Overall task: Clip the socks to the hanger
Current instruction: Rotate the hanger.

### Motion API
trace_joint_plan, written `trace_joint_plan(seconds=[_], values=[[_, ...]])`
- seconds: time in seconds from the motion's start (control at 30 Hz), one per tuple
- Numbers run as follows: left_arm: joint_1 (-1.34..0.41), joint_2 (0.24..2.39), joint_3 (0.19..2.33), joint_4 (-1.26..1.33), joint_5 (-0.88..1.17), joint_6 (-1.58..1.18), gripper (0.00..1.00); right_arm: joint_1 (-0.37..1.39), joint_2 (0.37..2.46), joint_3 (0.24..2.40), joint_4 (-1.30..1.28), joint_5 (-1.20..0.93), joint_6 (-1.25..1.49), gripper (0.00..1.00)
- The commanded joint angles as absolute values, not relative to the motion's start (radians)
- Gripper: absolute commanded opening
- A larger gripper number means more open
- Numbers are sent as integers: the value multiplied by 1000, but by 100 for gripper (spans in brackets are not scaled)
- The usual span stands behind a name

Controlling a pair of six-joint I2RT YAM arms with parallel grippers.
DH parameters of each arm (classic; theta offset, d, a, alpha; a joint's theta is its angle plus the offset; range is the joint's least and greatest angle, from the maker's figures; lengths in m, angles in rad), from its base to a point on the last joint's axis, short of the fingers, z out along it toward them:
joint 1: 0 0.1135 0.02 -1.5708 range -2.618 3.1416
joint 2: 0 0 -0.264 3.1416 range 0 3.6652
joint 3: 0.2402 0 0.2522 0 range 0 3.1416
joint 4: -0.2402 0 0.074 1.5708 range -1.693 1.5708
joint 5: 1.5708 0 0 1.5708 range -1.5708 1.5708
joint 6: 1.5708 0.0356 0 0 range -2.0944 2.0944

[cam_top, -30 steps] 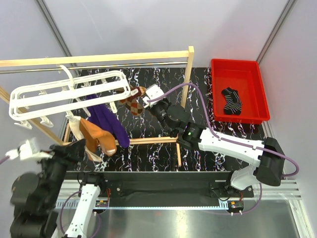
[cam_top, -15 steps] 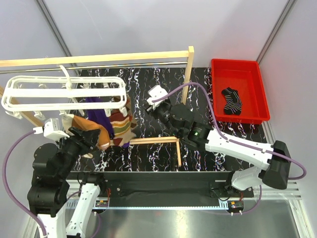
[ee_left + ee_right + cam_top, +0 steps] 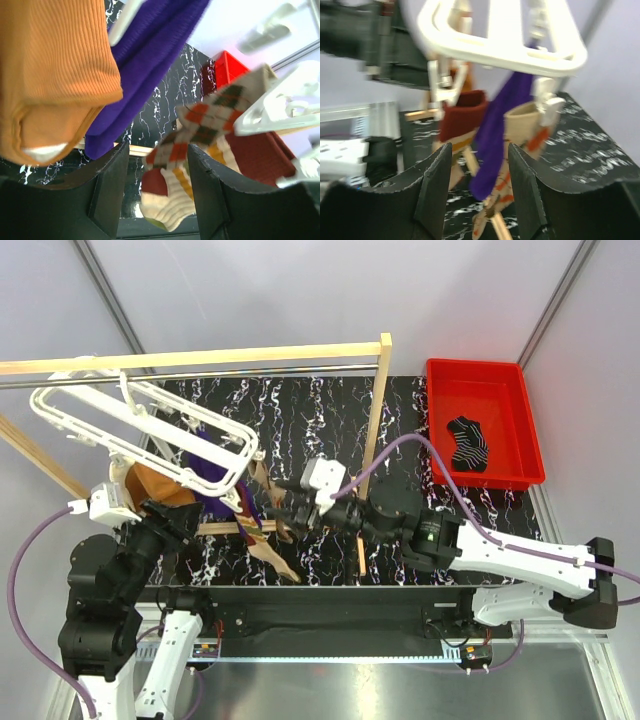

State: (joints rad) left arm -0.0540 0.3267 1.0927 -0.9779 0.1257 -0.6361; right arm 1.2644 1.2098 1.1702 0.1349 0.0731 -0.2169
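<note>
Looks like a robotics lab cell: bare white panel walls (image 3: 300, 290), metal struts (image 3: 105, 295), aluminium mounting rail (image 3: 330, 653), marbled black tabletop (image 3: 320, 405).

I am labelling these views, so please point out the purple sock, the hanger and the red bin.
purple sock (image 3: 145, 60), left wrist view, on the middle of its hanging length.
hanger (image 3: 520, 59), right wrist view, on its white outer rail.
red bin (image 3: 495, 400), top view, on its bare floor.

Top view high, looking down on table (image 3: 330, 410); wrist views close, sharing hung socks (image 3: 150, 50).
</note>
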Motion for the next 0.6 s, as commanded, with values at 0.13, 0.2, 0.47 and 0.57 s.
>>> trace_joint_plan(seconds=[0.13,0.2,0.47,0.57], values=[[-58,299,1104,-950,98,-598,54,1351,1198,1170,166,-64,-170,50],[-60,296,1111,-956,92,-594,55,1362,1219,1178,178,-112,-167,48],[-64,304,1114,-940,130,-597,55,1364,1304,1197,307,-317,-42,42],[-66,308,1123,-939,138,-598,54,1367,1368,1187,397,-376,-6,44]])
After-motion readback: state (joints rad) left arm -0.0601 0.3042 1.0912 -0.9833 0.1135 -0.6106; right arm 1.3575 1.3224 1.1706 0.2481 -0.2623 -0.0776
